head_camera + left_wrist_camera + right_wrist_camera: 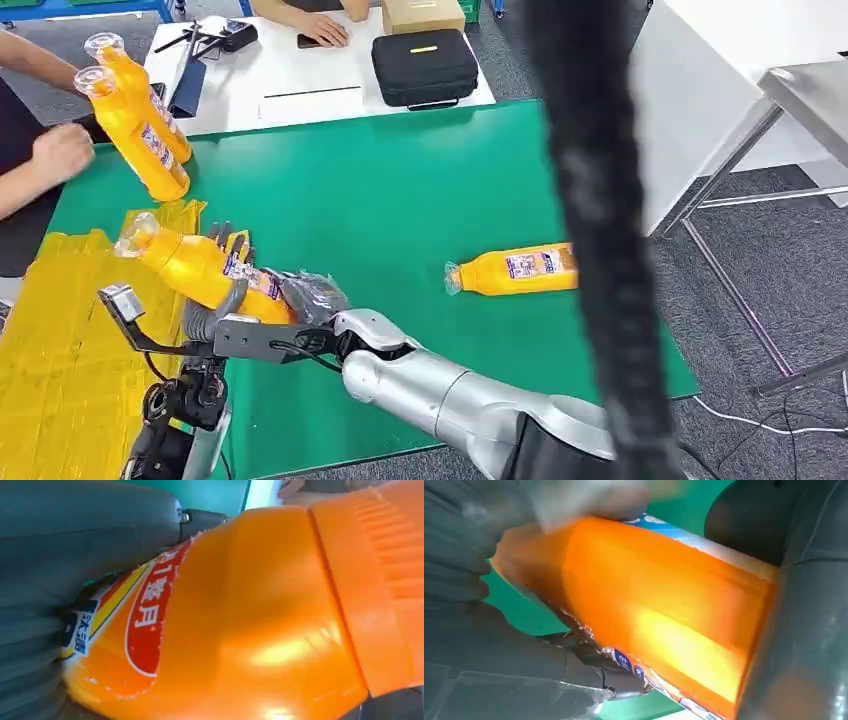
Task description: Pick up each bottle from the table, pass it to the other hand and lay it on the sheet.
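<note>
The silver right arm reaches across from the lower right, its grey-covered right hand (pixel 305 295) wrapped around the base end of a tilted orange plastic bottle with a clear cap (pixel 195 262). The left arm rises from the lower left, and the left hand (pixel 222 285) has its dark fingers (pixel 228 240) closed around the same bottle's middle.

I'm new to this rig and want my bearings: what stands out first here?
An orange bottle held between both hands, the left hand and the right hand, beside the yellow sheet. Another bottle lies on the green table, and a person's hand is by two more bottles at the far left.
</note>
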### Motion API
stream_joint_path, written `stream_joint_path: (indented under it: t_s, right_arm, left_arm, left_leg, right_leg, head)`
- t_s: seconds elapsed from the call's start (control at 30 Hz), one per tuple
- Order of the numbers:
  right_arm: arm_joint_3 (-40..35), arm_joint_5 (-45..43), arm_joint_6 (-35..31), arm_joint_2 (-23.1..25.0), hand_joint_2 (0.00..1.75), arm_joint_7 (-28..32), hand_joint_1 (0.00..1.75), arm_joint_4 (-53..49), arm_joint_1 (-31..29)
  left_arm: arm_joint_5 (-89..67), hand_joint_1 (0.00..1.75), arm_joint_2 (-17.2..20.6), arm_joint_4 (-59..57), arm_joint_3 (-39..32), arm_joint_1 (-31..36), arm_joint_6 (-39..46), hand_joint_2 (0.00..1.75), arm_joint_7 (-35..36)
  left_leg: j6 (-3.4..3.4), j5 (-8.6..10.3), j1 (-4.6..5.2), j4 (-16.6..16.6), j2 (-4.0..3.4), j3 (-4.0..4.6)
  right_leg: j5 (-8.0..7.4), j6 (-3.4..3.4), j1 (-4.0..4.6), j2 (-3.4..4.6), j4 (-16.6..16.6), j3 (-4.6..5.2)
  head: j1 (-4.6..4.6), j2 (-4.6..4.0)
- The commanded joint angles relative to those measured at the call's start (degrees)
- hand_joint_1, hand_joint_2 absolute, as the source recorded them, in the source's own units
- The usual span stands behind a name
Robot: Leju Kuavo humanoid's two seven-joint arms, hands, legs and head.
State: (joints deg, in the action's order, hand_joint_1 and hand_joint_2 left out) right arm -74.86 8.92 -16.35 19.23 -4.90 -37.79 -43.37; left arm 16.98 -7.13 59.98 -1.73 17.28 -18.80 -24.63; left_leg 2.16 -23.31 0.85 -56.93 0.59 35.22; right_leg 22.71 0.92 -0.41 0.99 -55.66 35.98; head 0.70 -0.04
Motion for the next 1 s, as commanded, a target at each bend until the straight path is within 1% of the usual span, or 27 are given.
stream_joint_path:
  t_s: [0.03, 0.2, 0.27, 0.3, 0.33, 0.37, 0.4, 0.43, 0.47, 0.5, 0.53, 0.57, 0.6, 0.63, 0.67, 0.7, 0.73, 0.77, 0.8, 0.83, 0.87, 0.9, 0.93, 1.0]
  right_arm:
    - [-5.02, 0.06, 1.85, 0.77, 1.75, 2.5, 1.75, 0.92, 2.82]
    - [-4.5, 0.46, 0.93, 0.77, 1.75, 1.58, 1.75, 2.18, 2.4]
    - [-3.47, -0.12, 1.33, 0.77, 1.75, 2.2, 1.75, 3.32, 1.97]
    - [-2.47, -0.51, 0.95, 0.77, 1.75, 3.1, 0.33, 4.25, 1.65]
    - [-0.76, -2.11, 1.71, 0.77, 0.0, 4.52, 0.0, 5.16, 1.55]
    - [1.5, -4.28, 2.69, 0.77, 0.0, 5.48, 0.0, 6.53, 1.17]
    - [4.86, -6.26, 1.57, 0.77, 0.0, 8.67, 0.0, 8.13, 0.77]
    - [7.82, -7.18, 1.94, 0.77, 0.0, 11.77, 0.0, 10.58, -0.29]
    - [12.46, -7.52, 0.88, 0.77, 0.0, 15.45, 0.0, 12.84, -1.31]
    - [16.4, -7.48, 0.74, 0.17, 0.0, 18.26, 0.0, 13.74, -2.22]
    - [20.33, -6.57, 1.56, -1.19, 0.0, 19.72, 0.0, 12.49, -2.45]
    - [24.09, -5.27, 0.34, -3.28, 0.0, 21.16, 0.0, 9.72, -2.18]
    - [29.42, -2.17, 2.14, -5.91, 0.0, 20.97, 0.0, 4.84, -1.03]
    - [33.75, 0.14, 4.09, -7.25, 0.0, 20.94, 0.0, 1.01, 0.45]
    - [37.98, 2.47, 5.83, -8.82, 0.0, 21.73, 0.0, -3.73, 2.13]
    - [42.41, 6.37, 9.28, -9.68, 0.0, 20.45, 0.0, -8.12, 4.01]
    - [43.42, 7.31, 10.0, -9.66, 0.0, 20.2, 0.0, -8.91, 4.43]
    - [45.3, 7.34, 11.08, -9.93, 0.0, 21.03, 0.0, -10.66, 5.21]
    - [47.19, 7.43, 11.74, -10.99, 0.0, 22.82, 0.0, -13.1, 5.87]
    - [47.74, 7.22, 12.63, -11.83, 0.0, 23.0, 0.0, -13.75, 5.83]
    - [48.27, 7.33, 13.36, -12.18, 0.0, 22.83, 0.0, -14.6, 6.06]
    - [48.27, 7.33, 13.36, -12.18, 0.0, 22.83, 0.0, -14.6, 6.06]
    - [48.27, 7.33, 13.36, -12.18, 0.0, 22.83, 0.0, -14.6, 6.06]
    - [49.02, 7.25, 13.96, -12.66, 0.0, 23.56, 0.0, -16.0, 6.63]
  left_arm:
    - [-0.94, 1.75, -0.46, -3.71, -0.73, 6.61, 0.15, 1.75, 0.72]
    - [-0.78, 1.75, -0.71, -2.37, -0.96, 5.95, -0.11, 1.75, 0.77]
    - [-0.71, 1.75, -0.83, -0.83, -1.13, 5.11, -0.03, 1.75, 0.85]
    - [-0.91, 1.75, -0.74, 0.13, -1.32, 4.6, 0.46, 1.75, 0.92]
    - [-1.9, 1.75, -0.6, 1.01, -1.44, 4.22, 1.78, 1.75, 0.86]
    - [-4.04, 1.75, -0.3, 2.17, -1.77, 3.93, 4.56, 1.75, 0.09]
    - [-6.52, 1.75, 0.15, 3.51, -2.1, 3.64, 7.69, 1.75, -0.73]
    - [-9.53, 1.75, 0.75, 5.3, -2.91, 3.23, 11.41, 1.75, -1.64]
    - [-15.3, 1.75, 1.16, 7.43, -3.56, 2.71, 18.29, 1.75, -2.76]
    - [-19.61, 1.75, 1.51, 9.2, -4.19, 2.28, 23.49, 1.75, -2.62]
    - [-23.91, 1.75, 1.98, 10.7, -4.94, 1.93, 27.96, 1.75, -2.62]
    - [-32.71, 1.75, 2.21, 11.74, -5.21, 1.67, 38.79, 1.75, -4.03]
    - [-37.22, 1.75, 2.86, 12.81, -5.03, 1.27, 44.23, 1.75, -4.16]
    - [-41.13, 1.75, 3.3, 13.13, -5.16, 1.05, 48.86, 1.75, -4.11]
    - [-47.15, 1.75, 4.21, 12.76, -5.12, 0.91, 56.23, 1.75, -4.38]
    - [-46.89, 1.75, 4.91, 12.51, -4.62, 0.71, 56.55, 1.75, -4.2]
    - [-46.78, 1.75, 4.98, 12.39, -4.64, 0.69, 56.61, 1.75, -4.25]
    - [-51.48, 1.75, 4.27, 12.04, -6.44, 0.69, 58.8, 1.75, -4.93]
    - [-59.03, 1.75, 2.46, 11.81, -10.7, 0.93, 58.8, 1.75, -6.05]
    - [-59.08, 1.75, 2.26, 11.34, -11.2, 1.02, 58.8, 1.75, -6.6]
    - [-59.07, 1.75, 1.87, 10.54, -11.94, 1.32, 58.8, 1.75, -7.71]
    - [-59.07, 1.75, 1.87, 10.54, -11.94, 1.32, 58.8, 1.75, -7.71]
    - [-59.07, 1.75, 1.87, 10.54, -11.94, 1.32, 58.8, 1.75, -7.71]
    - [-66.51, 1.75, 0.16, 10.62, -16.05, 1.89, 58.8, 1.75, -8.38]
  left_leg:
    - [-0.19, -0.11, -0.15, -0.04, 0.24, -0.25]
    - [-0.13, -0.05, -0.1, -0.01, 0.2, -0.15]
    - [-0.25, -0.21, -0.18, -0.1, 0.26, -0.41]
    - [-0.13, -0.04, -0.09, -0.01, 0.18, -0.12]
    - [-0.18, -0.11, -0.13, -0.05, 0.22, -0.25]
    - [-0.15, -0.08, -0.12, -0.04, 0.19, -0.18]
    - [-0.13, -0.05, -0.09, -0.02, 0.15, -0.13]
    - [-0.1, -0.01, -0.06, -0.02, 0.13, -0.05]
    - [-0.16, -0.09, -0.11, -0.08, 0.13, -0.15]
    - [-0.12, -0.03, -0.07, -0.06, 0.1, -0.05]
    - [-0.18, -0.11, -0.1, -0.18, 0.08, -0.1]
    - [-0.16, -0.07, -0.13, -0.14, 0.14, -0.01]
    - [-0.11, -0.03, -0.08, -0.09, 0.21, 0.0]
    - [-0.15, -0.08, -0.1, -0.13, 0.24, -0.08]
    - [-0.14, -0.08, -0.12, -0.1, 0.08, -0.09]
    - [-0.11, -0.02, -0.08, -0.02, 0.11, -0.05]
    - [-0.17, -0.11, -0.13, -0.09, 0.17, -0.18]
    - [-0.23, -0.17, -0.18, -0.13, 0.28, -0.33]
    - [-0.08, 0.0, -0.07, -0.03, 0.32, -0.05]
    - [-0.06, 0.04, -0.04, 0.0, 0.38, 0.01]
    - [-0.1, -0.04, -0.06, -0.06, 0.44, -0.13]
    - [-0.06, 0.04, -0.05, -0.01, 0.42, -0.01]
    - [-0.12, -0.05, -0.09, -0.08, 0.47, -0.14]
    - [-0.07, 0.01, -0.02, -0.03, 0.38, -0.05]
  right_leg:
    - [0.17, -0.04, 0.15, -0.36, 0.02, -0.38]
    - [0.1, -0.02, 0.1, -0.28, 0.04, -0.24]
    - [0.28, -0.04, 0.19, -0.41, -0.02, -0.56]
    - [0.09, -0.02, 0.09, -0.26, 0.04, -0.21]
    - [0.17, -0.03, 0.14, -0.34, 0.01, -0.36]
    - [0.12, -0.02, 0.12, -0.28, 0.02, -0.28]
    - [0.09, -0.01, 0.09, -0.24, 0.03, -0.22]
    - [0.04, -0.01, 0.06, -0.2, 0.01, -0.12]
    - [0.11, -0.02, 0.11, -0.23, -0.02, -0.25]
    - [0.06, -0.01, 0.06, -0.18, -0.03, -0.12]
    - [0.12, -0.02, 0.1, -0.2, -0.12, -0.18]
    - [0.08, -0.01, 0.12, -0.24, -0.07, -0.14]
    - [0.06, 0.0, 0.07, -0.26, -0.04, -0.12]
    - [0.11, 0.01, 0.1, -0.27, -0.06, -0.23]
    - [0.04, -0.01, 0.11, -0.11, -0.02, -0.2]
    - [-0.09, -0.15, 0.06, -0.19, 0.01, -0.14]
    - [0.02, -0.15, 0.11, -0.3, -0.02, -0.3]
    - [0.12, -0.16, 0.16, -0.47, -0.03, -0.51]
    - [-0.03, -0.14, 0.06, -0.34, 0.01, -0.18]
    - [-0.07, -0.14, 0.03, -0.34, 0.01, -0.11]
    - [0.03, -0.12, 0.06, -0.44, -0.02, -0.29]
    - [-0.06, -0.13, 0.04, -0.39, 0.03, -0.16]
    - [0.04, -0.12, 0.08, -0.49, -0.01, -0.34]
    - [-0.03, -0.13, 0.03, -0.36, 0.01, -0.2]
  head:
    - [0.0, 0.0]
    - [0.0, 0.0]
    - [0.0, 0.0]
    - [0.0, 0.0]
    - [-0.02, 0.0]
    - [0.02, 0.0]
    - [-0.02, 0.0]
    - [-0.02, 0.0]
    - [-0.02, 0.0]
    - [0.0, 0.0]
    - [0.02, 0.0]
    - [-0.02, 0.0]
    - [-0.04, 0.0]
    - [-0.07, 0.0]
    - [0.0, 0.0]
    - [0.02, 0.0]
    - [0.0, 0.0]
    - [0.0, 0.0]
    - [-0.02, 0.0]
    - [0.0, 0.0]
    - [0.0, 0.0]
    - [0.0, 0.0]
    - [-0.02, 0.0]
    - [-0.02, 0.0]
